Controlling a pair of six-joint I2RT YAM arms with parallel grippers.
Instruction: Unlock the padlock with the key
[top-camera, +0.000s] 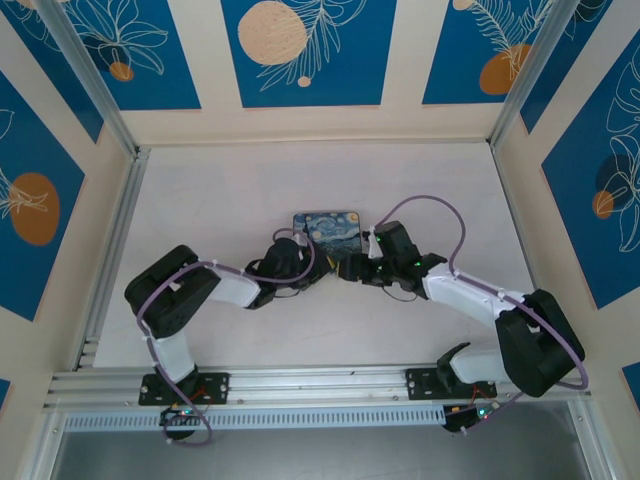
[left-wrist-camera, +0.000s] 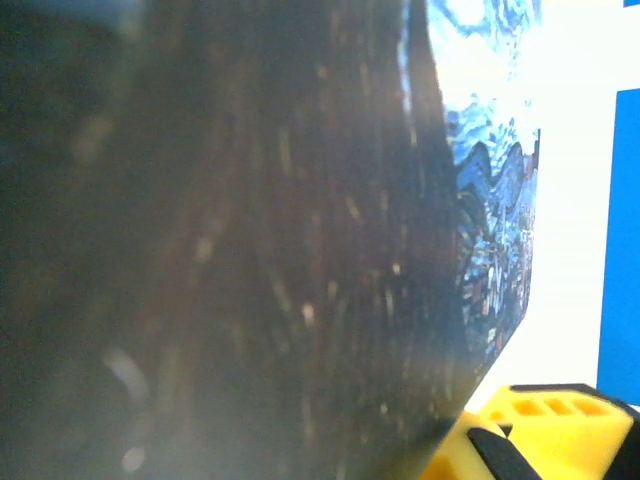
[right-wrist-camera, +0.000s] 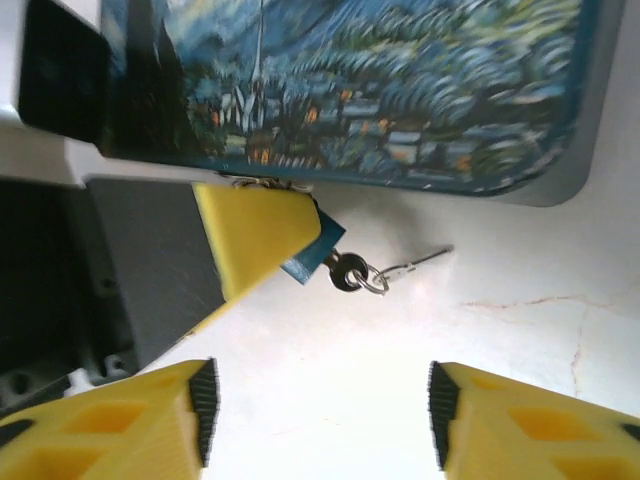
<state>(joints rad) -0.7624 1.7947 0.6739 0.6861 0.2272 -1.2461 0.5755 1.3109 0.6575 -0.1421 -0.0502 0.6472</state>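
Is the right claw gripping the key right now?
No, the right claw is open and empty, while the key sits ahead of it at the padlock.

The left arm (top-camera: 190, 295) and right arm (top-camera: 480, 300) pair white shells with chunky black joint housings, with thin purple cables (top-camera: 430, 200) looping along them and tiny green lights (top-camera: 415, 264) on the right one, while the right gripper (right-wrist-camera: 320, 400) has blocky yellow fingers (right-wrist-camera: 110, 425) with rectangular hollows and ribbed black pads (right-wrist-camera: 205, 405).

Overhead view looks down; both wrist views crowd the box (top-camera: 325, 225)
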